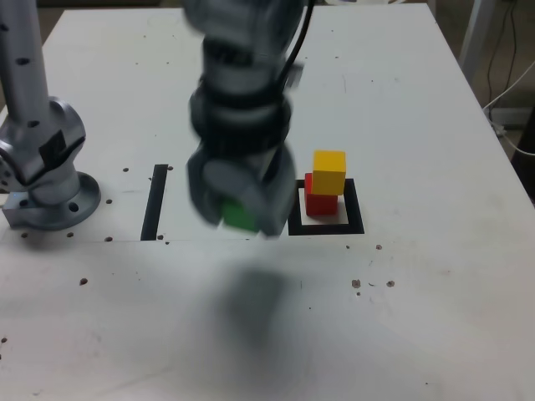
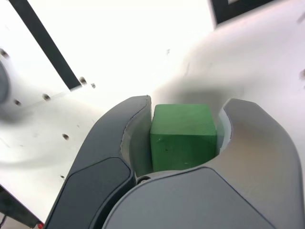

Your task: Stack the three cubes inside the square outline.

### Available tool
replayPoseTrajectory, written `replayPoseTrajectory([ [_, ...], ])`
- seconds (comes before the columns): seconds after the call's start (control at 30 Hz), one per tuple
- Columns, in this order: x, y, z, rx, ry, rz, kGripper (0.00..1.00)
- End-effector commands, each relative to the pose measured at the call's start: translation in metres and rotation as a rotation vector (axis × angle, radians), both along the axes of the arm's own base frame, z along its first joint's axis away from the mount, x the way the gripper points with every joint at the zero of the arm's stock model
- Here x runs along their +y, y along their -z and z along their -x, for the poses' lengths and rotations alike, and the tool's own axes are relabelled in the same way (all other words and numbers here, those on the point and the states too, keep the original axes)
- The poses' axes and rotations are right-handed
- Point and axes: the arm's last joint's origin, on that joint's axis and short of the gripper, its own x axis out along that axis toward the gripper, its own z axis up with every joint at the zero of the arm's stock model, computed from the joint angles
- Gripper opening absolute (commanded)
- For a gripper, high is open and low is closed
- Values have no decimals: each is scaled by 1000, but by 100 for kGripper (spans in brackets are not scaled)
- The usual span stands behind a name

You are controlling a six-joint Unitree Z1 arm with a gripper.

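Exterior view: what materials and shapes?

Matte cubes, plain-faced. Yellow cube (image 1: 329,173) sits on the red cube (image 1: 322,203), set slightly off it. Green cube (image 2: 183,136) has a lighter top face and a few small marks on its front.

And the gripper (image 2: 183,136)?

Smooth grey curved jaws, seam lines on the housing. They're clamped on the green cube, one on each side. Exterior view has the arm (image 1: 242,100) motion-blurred, so the green cube's tilt there is hard to judge.

Where's it held?

Above the white tabletop (image 1: 401,317), blurry shadow below, on the exterior view's left of the stack.

Containers?

Just a flat outline: square outline (image 1: 354,206), thick, black, white centre. Red cube stands inside it, yellow on top; green is outside, up in the grip. Straight black strip (image 1: 155,202) lies on the exterior view's left, scattered dark pits in the surface around it.
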Motion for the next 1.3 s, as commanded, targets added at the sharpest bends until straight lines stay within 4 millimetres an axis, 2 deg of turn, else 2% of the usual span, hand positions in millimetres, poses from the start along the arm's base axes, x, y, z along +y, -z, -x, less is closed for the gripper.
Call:
replayPoseTrajectory([
  [0.0, 18, -38, -2, 28, -16, -29, 11],
  [0.1, 41, -64, -11, -8, -41, -36, 11],
  [0.2, 59, -76, -21, -39, -71, -35, 11],
  [0.43, 82, -66, -45, -14, -147, -26, 11],
  [0.8, 84, -43, -56, 32, -213, -34, 11],
  [1.03, 67, -29, -71, 51, -184, -25, 11],
  [1.27, 64, -21, -79, 61, -177, -32, 11],
])
